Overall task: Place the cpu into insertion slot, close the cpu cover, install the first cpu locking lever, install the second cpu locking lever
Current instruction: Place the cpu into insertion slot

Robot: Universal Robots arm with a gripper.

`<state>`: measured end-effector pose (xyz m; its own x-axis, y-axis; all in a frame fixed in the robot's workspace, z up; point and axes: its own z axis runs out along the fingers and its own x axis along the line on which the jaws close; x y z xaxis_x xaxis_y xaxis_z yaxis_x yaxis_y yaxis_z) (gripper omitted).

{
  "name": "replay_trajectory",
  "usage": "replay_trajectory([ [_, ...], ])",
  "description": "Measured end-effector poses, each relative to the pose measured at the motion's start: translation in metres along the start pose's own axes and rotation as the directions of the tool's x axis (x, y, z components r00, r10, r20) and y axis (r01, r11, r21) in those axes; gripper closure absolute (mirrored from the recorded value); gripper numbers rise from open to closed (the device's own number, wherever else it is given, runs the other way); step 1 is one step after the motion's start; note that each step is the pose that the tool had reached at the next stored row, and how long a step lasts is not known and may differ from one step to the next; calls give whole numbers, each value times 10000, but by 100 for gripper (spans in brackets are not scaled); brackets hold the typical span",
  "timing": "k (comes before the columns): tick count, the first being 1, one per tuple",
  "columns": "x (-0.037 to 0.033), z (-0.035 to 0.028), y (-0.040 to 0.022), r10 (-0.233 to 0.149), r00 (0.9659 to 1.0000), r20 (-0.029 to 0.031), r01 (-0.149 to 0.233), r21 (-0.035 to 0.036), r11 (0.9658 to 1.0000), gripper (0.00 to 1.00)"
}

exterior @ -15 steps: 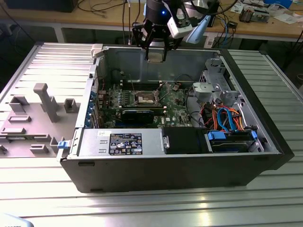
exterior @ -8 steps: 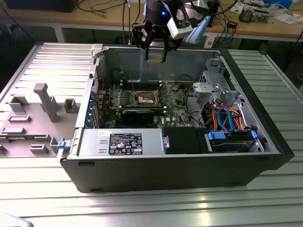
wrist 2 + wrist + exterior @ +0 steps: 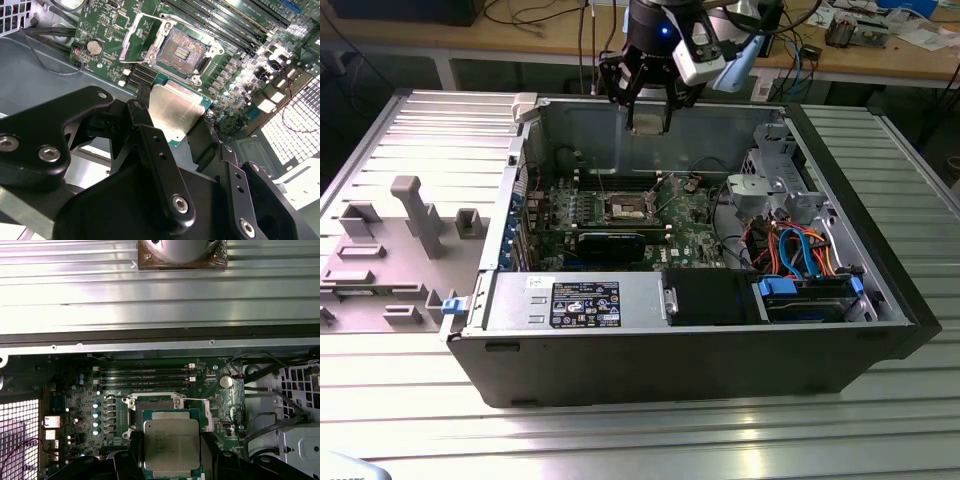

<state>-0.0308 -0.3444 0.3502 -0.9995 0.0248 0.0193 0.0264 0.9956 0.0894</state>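
Ribbed metal bench [image 3: 420,420] carries an open computer case [image 3: 620,360]. Over its motherboard [image 3: 115,25], the end effector [image 3: 175,114] pinches the cpu [image 3: 172,107] by two opposite edges, held clear of the bare insertion slot [image 3: 182,50].

loc: lab/wkshop | open PC case [image 3: 680,350] on slotted alu table [image 3: 620,430] | cabled bench [image 3: 420,35] behind
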Motion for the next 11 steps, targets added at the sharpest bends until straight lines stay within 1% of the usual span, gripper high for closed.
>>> replay_trajectory([
  [11,0,26,-2,0,10000,0,0,1,10000,45],
])
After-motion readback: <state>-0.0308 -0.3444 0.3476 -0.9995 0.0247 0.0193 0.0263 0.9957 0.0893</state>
